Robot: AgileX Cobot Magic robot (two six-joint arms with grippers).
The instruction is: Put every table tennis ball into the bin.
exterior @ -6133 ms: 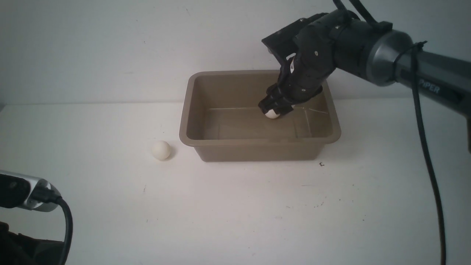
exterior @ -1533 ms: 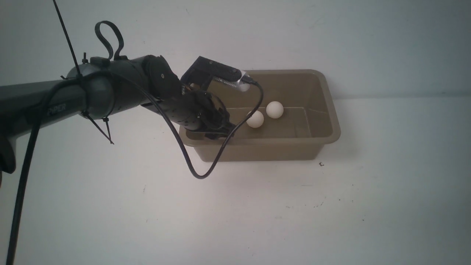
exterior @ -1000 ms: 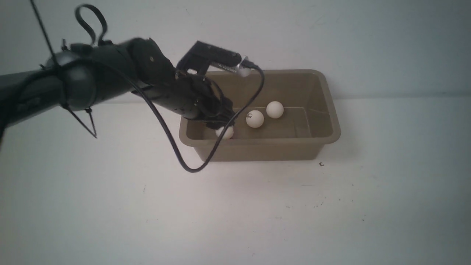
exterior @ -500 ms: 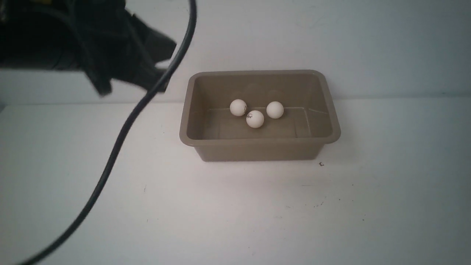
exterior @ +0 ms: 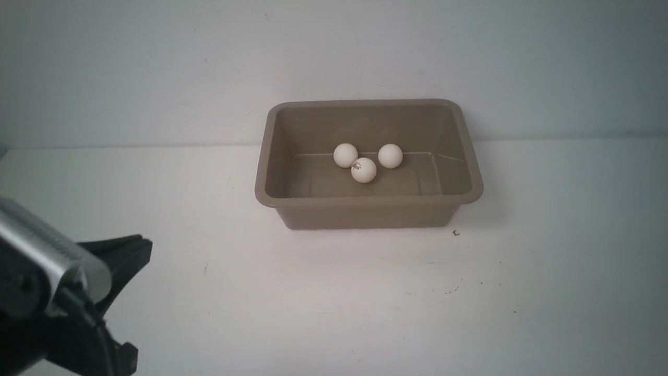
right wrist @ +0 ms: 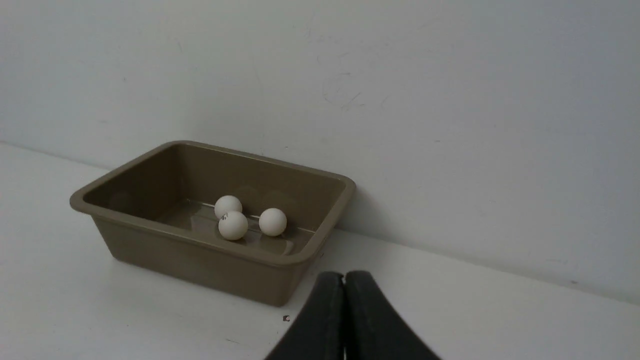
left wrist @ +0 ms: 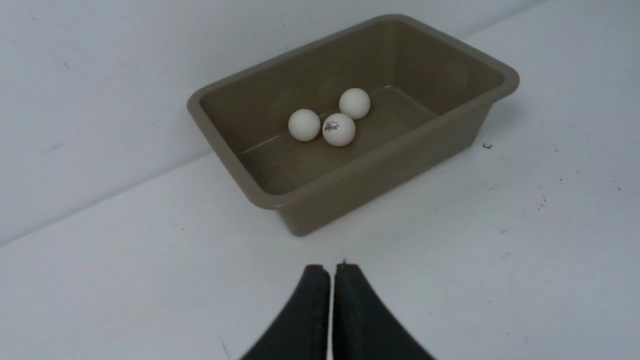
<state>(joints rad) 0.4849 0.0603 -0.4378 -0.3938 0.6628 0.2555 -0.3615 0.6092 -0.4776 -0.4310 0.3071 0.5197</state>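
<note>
The taupe bin (exterior: 365, 211) stands at the back of the white table, near the wall. Three off-white table tennis balls lie on its floor: one at the left (exterior: 345, 155), one with a dark printed mark in front (exterior: 364, 169), one at the right (exterior: 390, 155). The left and marked balls touch. My left gripper (left wrist: 331, 270) is shut and empty, hanging over bare table well short of the bin (left wrist: 390, 172). My right gripper (right wrist: 344, 277) is shut on nothing, off to the side of the bin (right wrist: 200, 267). The right arm is outside the front view.
My left arm's wrist (exterior: 62, 303) fills the near-left corner of the front view. A white wall rises just behind the bin. A small dark speck (exterior: 456, 233) marks the table by the bin's front right corner.
My left arm let a ball go in the bin, shut its jaws and pulled back to the near left. That ball rolled to rest against the marked one.
</note>
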